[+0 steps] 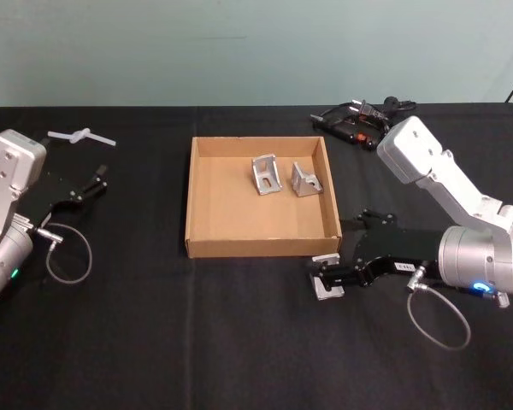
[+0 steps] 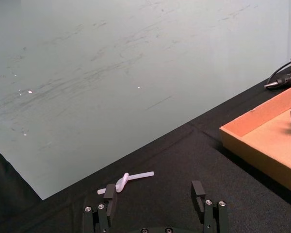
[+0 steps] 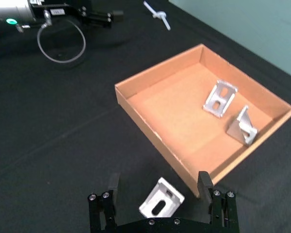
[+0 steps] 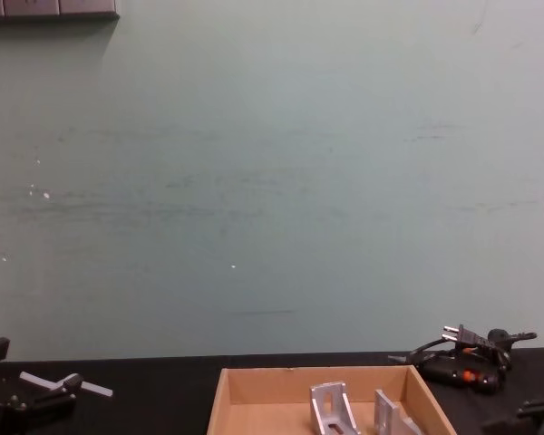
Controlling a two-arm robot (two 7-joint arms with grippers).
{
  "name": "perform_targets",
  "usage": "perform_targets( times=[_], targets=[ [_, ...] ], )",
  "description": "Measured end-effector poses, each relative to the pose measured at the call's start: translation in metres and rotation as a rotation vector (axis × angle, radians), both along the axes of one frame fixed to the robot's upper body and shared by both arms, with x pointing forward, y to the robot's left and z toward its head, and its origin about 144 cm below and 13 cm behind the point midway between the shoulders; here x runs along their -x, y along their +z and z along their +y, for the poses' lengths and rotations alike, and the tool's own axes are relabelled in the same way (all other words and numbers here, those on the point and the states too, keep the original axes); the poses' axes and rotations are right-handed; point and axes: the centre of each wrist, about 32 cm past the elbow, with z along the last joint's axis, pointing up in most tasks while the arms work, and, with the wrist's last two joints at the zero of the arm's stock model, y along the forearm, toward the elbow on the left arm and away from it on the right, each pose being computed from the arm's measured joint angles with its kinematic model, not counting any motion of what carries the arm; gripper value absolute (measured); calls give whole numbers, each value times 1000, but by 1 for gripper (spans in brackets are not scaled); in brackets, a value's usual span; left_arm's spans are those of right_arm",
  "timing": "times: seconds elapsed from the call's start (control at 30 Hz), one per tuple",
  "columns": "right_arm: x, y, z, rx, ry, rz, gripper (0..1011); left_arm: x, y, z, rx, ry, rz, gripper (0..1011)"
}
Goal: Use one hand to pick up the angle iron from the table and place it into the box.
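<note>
A silver angle iron lies on the black table just outside the front right corner of the cardboard box. My right gripper is over it, open. In the right wrist view the angle iron sits between the two spread fingers, touching neither, with the box beyond. Two more angle irons rest inside the box toward its far right. My left gripper is parked open at the table's left, and in its wrist view nothing is between the fingers.
A white plastic piece lies at the back left of the table, just beyond the left gripper. A black tool with a cable sits at the back right behind the box. Wide bare tabletop stretches along the front.
</note>
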Motion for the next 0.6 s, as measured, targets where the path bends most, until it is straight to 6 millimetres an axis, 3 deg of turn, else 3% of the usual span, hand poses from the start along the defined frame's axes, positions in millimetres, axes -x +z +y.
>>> perform_targets(
  times=[0.6],
  targets=[
    [-2,1,11,49,-109,140,1000,0,0,0,0,0,0,1005]
  ],
)
